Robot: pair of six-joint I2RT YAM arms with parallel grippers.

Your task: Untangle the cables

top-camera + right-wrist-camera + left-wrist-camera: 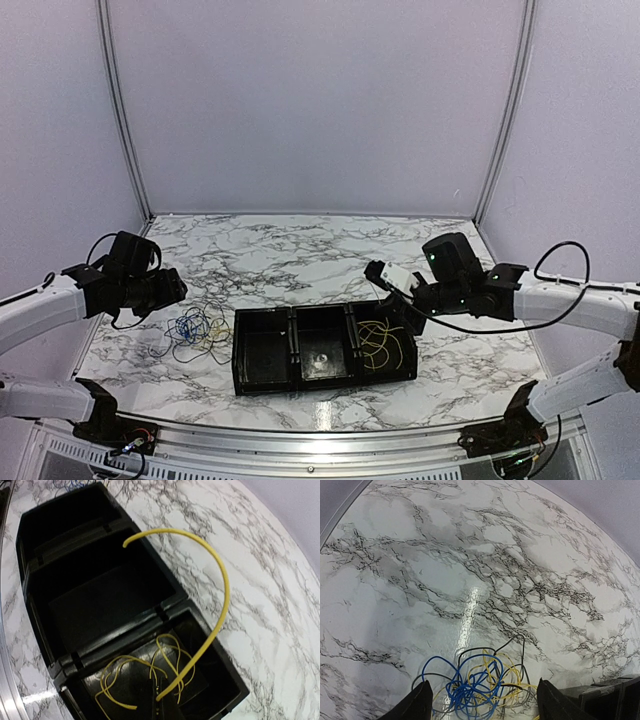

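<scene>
A tangle of blue, yellow and dark grey cables (195, 333) lies on the marble table left of the black tray (262, 385). My left gripper (178, 289) hovers above and behind it, open and empty. In the left wrist view the tangle (479, 682) lies between the spread fingers (417, 704). My right gripper (405, 317) is over the tray's right compartment. It is shut on one yellow cable (222, 585) that arcs up from the closed fingertips (159, 707). More yellow cables (117, 677) lie loose in that compartment (385, 345).
The tray (115, 636) has three compartments; the left and middle ones hold no cables. Its corner shows in the left wrist view (612, 700). White booth walls (320, 100) close off the table's back and sides.
</scene>
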